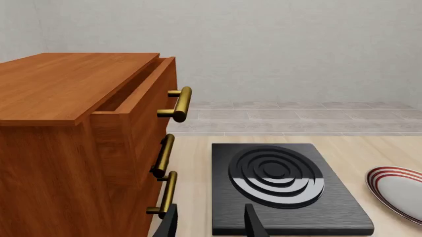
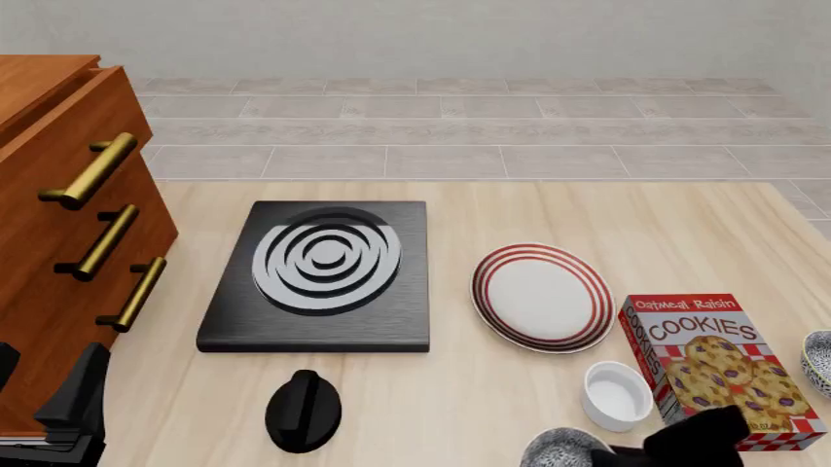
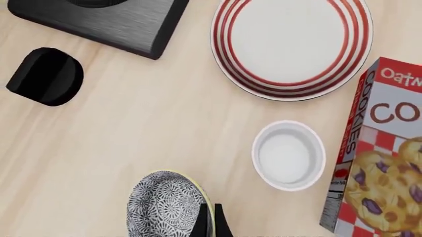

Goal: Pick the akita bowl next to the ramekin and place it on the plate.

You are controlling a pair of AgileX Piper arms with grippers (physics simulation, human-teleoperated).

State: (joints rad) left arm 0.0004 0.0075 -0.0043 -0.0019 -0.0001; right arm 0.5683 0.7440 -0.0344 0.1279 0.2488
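The akita bowl (image 3: pixel 165 205), speckled black and white, sits at the table's near edge beside the white ramekin (image 3: pixel 289 154). In the front view the akita bowl (image 2: pixel 561 449) is partly cut off, just nearer than the ramekin (image 2: pixel 617 394). My right gripper (image 3: pixel 208 222) has its fingers close together, pinching the bowl's rim on the ramekin side. The red-ringed plate (image 2: pixel 542 297) lies farther out, beyond the ramekin, and nothing lies on it. My left gripper (image 1: pixel 211 224) is open with nothing between its fingers, near the cabinet, facing the stove.
A black stove (image 2: pixel 321 275) lies left of the plate, with a black knob (image 2: pixel 303 411) in front of it. A wooden drawer cabinet (image 2: pixel 65 224) stands at the left, its top drawer pulled out. A cookies box (image 2: pixel 721 370) lies right of the ramekin, with another speckled bowl (image 2: pixel 819 360) beyond it.
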